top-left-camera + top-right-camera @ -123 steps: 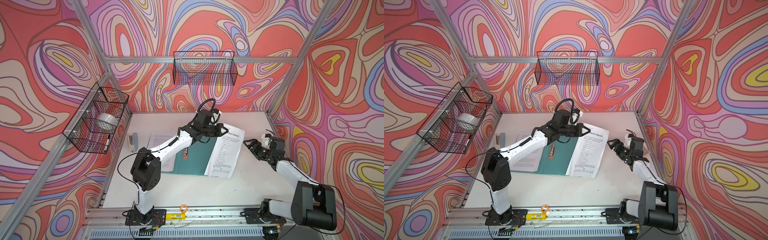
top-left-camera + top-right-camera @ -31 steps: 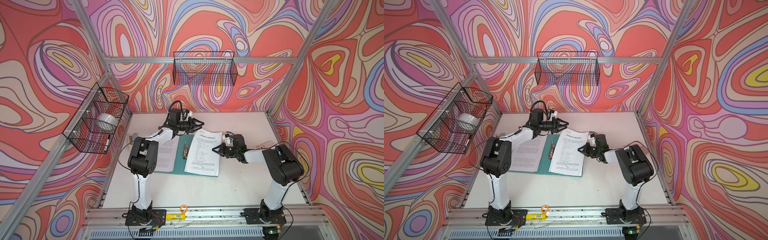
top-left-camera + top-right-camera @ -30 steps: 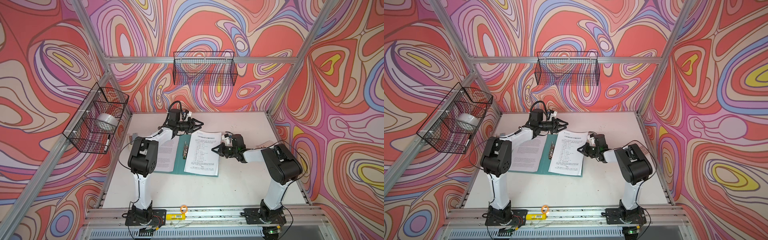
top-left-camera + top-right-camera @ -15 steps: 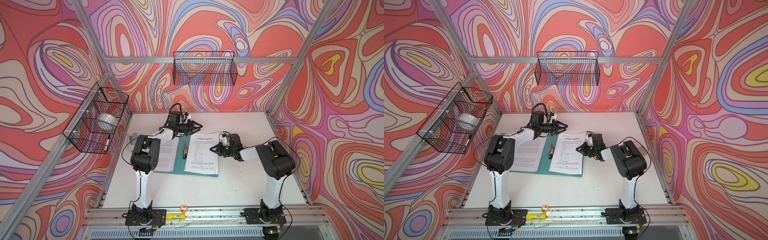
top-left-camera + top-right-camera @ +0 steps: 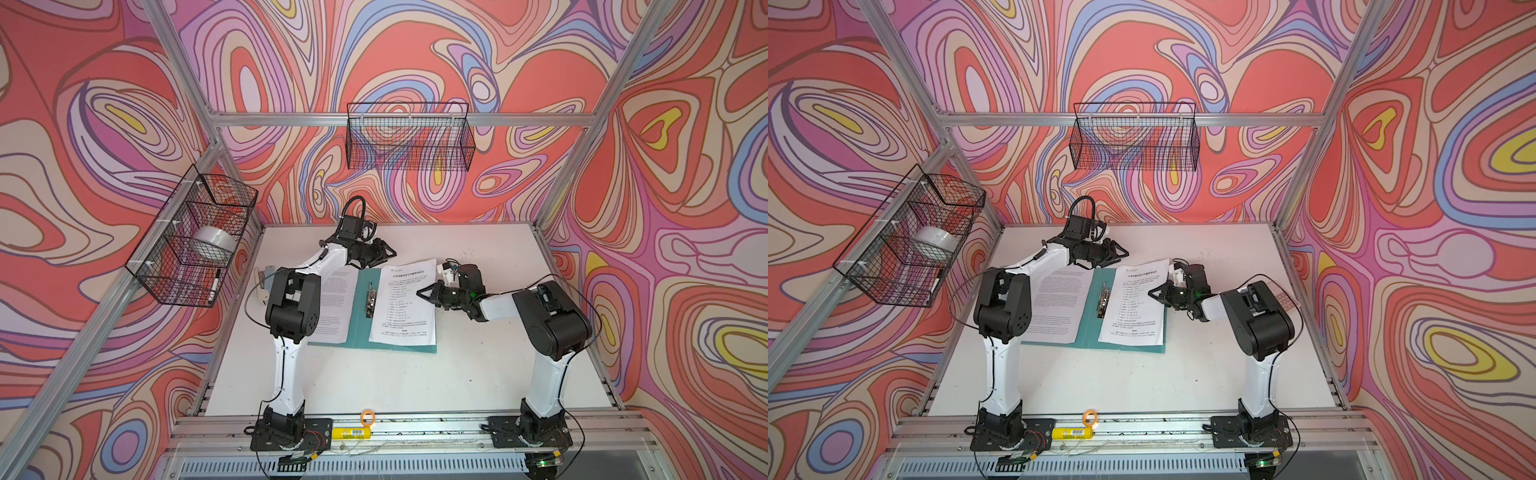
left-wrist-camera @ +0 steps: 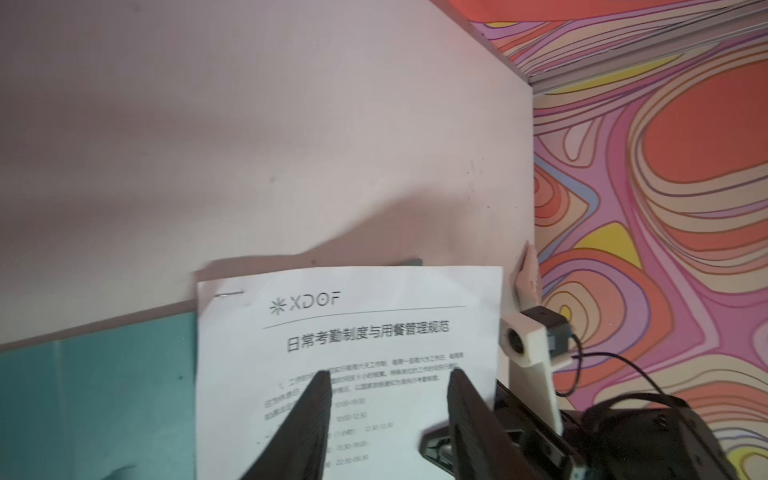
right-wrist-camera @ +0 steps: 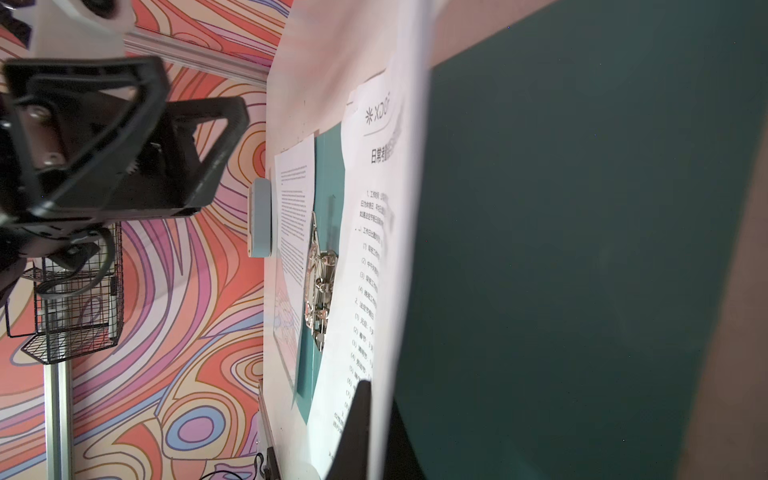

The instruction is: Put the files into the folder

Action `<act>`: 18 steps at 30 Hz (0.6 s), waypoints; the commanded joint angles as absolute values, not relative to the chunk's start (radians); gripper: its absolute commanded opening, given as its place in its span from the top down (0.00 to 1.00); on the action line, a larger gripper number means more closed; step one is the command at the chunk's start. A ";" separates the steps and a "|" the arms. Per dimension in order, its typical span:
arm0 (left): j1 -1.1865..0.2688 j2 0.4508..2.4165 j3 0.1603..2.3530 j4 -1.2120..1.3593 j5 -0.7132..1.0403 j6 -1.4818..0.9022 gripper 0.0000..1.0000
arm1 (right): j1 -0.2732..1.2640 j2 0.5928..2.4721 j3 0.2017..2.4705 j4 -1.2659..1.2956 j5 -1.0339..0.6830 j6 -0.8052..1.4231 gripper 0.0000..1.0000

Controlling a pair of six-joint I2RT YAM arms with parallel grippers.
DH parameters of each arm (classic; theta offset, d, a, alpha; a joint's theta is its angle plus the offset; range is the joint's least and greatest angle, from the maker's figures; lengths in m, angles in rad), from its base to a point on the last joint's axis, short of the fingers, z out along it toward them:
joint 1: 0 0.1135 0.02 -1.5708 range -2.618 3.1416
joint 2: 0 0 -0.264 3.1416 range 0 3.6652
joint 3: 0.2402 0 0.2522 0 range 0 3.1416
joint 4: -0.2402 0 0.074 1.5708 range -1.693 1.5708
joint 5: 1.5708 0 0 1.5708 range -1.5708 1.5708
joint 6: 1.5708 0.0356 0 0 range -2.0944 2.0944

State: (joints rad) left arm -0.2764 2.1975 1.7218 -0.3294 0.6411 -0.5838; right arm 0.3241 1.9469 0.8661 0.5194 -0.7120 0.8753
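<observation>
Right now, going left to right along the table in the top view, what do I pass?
From the left: wire basket on the wall → stapler → dense-text sheet → metal clip → headed sheet → right hand at that sheet's right edge.

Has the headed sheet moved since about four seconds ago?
Yes. The headed sheet has shifted left, toward the metal clip; it now lies on the folder instead of overhanging its right edge.
</observation>
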 commanded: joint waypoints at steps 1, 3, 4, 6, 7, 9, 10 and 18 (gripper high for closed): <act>-0.264 2.249 1.740 -0.468 0.546 -0.491 0.53 | 0.333 1.961 0.877 0.537 -0.729 0.859 1.00; -0.259 2.260 1.731 -0.456 0.549 -0.491 0.53 | 0.333 1.965 0.880 0.540 -0.731 0.859 1.00; -0.257 2.265 1.732 -0.454 0.549 -0.491 0.53 | 0.332 1.965 0.882 0.540 -0.730 0.861 1.00; -0.253 2.281 1.736 -0.450 0.554 -0.487 0.53 | 0.333 1.965 0.882 0.536 -0.733 0.861 1.00; -0.250 2.290 1.743 -0.456 0.555 -0.485 0.53 | 0.333 1.962 0.882 0.534 -0.733 0.859 1.00; -0.245 2.305 1.747 -0.453 0.560 -0.485 0.54 | 0.333 1.959 0.882 0.524 -0.733 0.853 1.00; -0.244 2.310 1.746 -0.449 0.564 -0.486 0.54 | 0.333 1.958 0.881 0.520 -0.733 0.848 1.00; -0.244 2.357 1.777 -0.406 0.619 -0.511 0.54 | 0.333 1.962 0.871 0.540 -0.746 0.848 1.00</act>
